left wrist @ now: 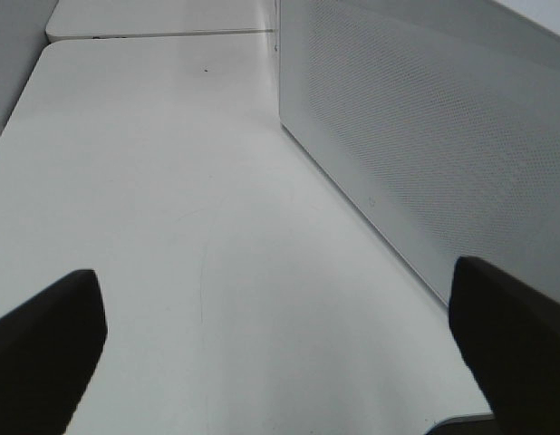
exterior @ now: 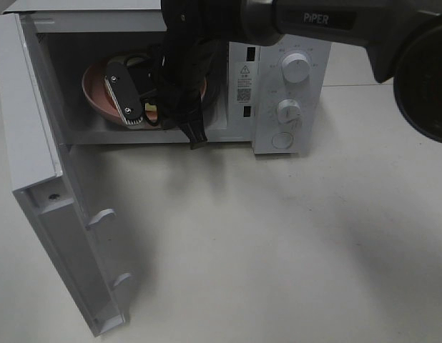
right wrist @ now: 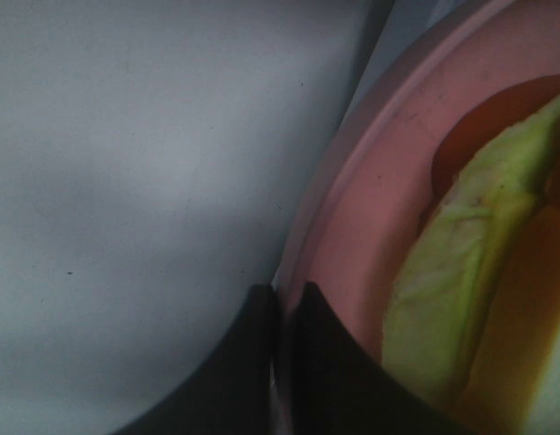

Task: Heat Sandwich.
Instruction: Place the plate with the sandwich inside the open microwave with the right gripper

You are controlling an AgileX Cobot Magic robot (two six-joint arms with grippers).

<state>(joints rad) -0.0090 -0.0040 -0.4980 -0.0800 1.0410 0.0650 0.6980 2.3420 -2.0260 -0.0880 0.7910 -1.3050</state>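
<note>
The sandwich (right wrist: 461,263) shows in the right wrist view as pale green-yellow filling and an orange crust edge, lying on the round pink plate (right wrist: 371,199). My right gripper (right wrist: 282,304) is shut on the plate's rim. In the exterior high view that gripper (exterior: 142,114) reaches into the open microwave (exterior: 239,25), where the pink plate (exterior: 99,89) sits; the arm hides the sandwich there. My left gripper (left wrist: 275,276) is open and empty above the bare table, beside the microwave's perforated side wall (left wrist: 425,118). It is out of the exterior high view.
The microwave door (exterior: 42,157) stands swung open to the left, over the table. Two white knobs (exterior: 296,68) and a round button are on the control panel at the right. The white table (exterior: 292,243) lies in front.
</note>
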